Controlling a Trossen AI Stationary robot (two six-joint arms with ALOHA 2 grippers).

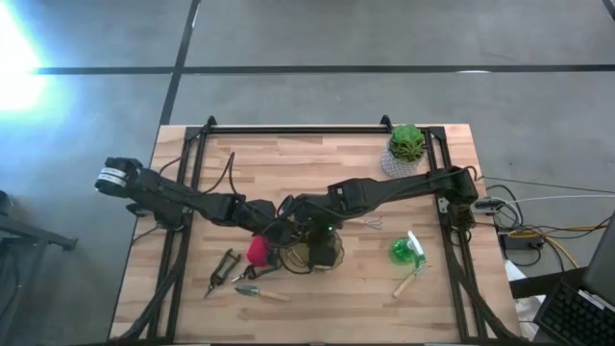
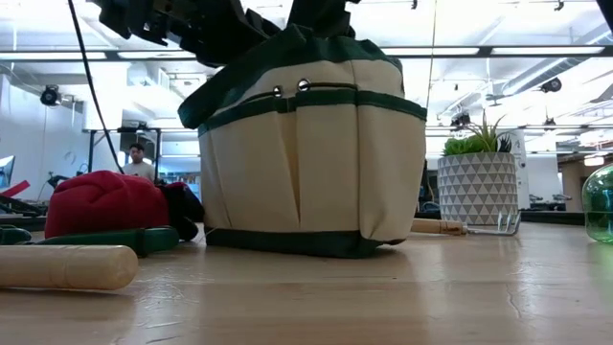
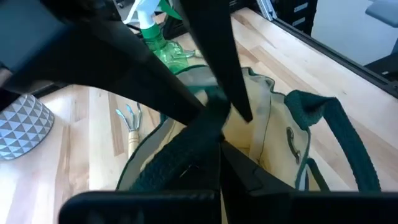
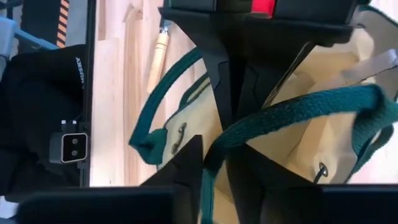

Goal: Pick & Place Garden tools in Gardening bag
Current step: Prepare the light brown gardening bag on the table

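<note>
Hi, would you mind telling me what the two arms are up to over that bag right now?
Both arms meet over the gardening bag at mid-table. The left gripper is shut on its handle strap, seemingly holding it open. The right gripper hangs over the mouth with the black left gripper showing beside it. Still out on the table: the spray bottle, a hand fork, pruners and a trowel.

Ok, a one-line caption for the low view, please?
Beige gardening bag with green trim stands mid-table, both arms above it; red-and-black piece and wooden handle lie to one side, potted plant to the other.
</note>
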